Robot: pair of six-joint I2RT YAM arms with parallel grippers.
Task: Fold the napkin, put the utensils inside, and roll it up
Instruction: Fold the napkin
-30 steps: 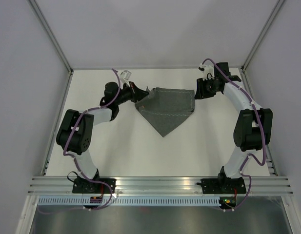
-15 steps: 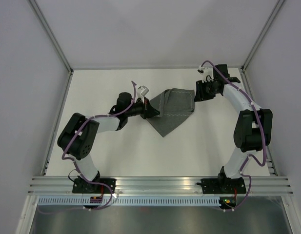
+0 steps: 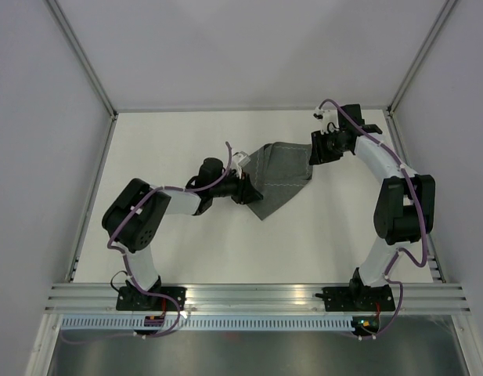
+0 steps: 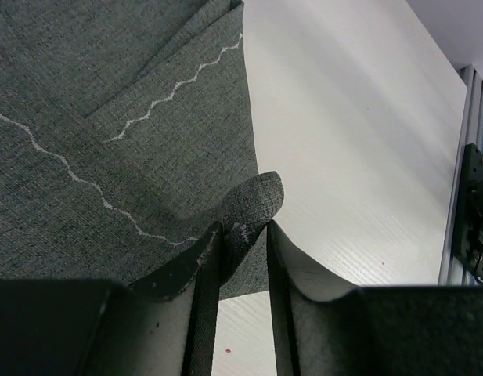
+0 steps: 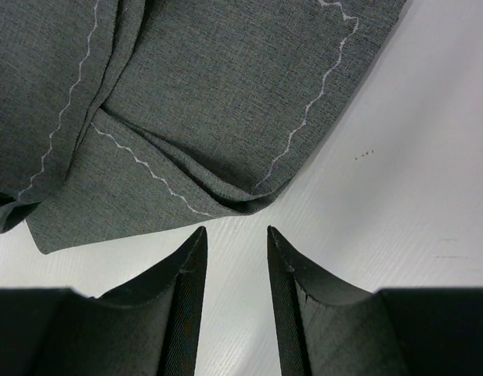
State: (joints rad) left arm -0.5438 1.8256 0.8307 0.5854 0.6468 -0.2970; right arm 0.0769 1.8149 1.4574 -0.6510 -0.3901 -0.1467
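From above, the napkin (image 3: 282, 174) lies folded on the table (image 3: 186, 235), the left gripper (image 3: 249, 192) at its left edge, the right gripper (image 3: 313, 150) at its far right corner; left wrist view: jaws open around a raised napkin corner; right wrist view: jaws spread, the napkin's fold just beyond their tips.

White table (image 3: 249, 251), aluminium rail (image 3: 257, 294)
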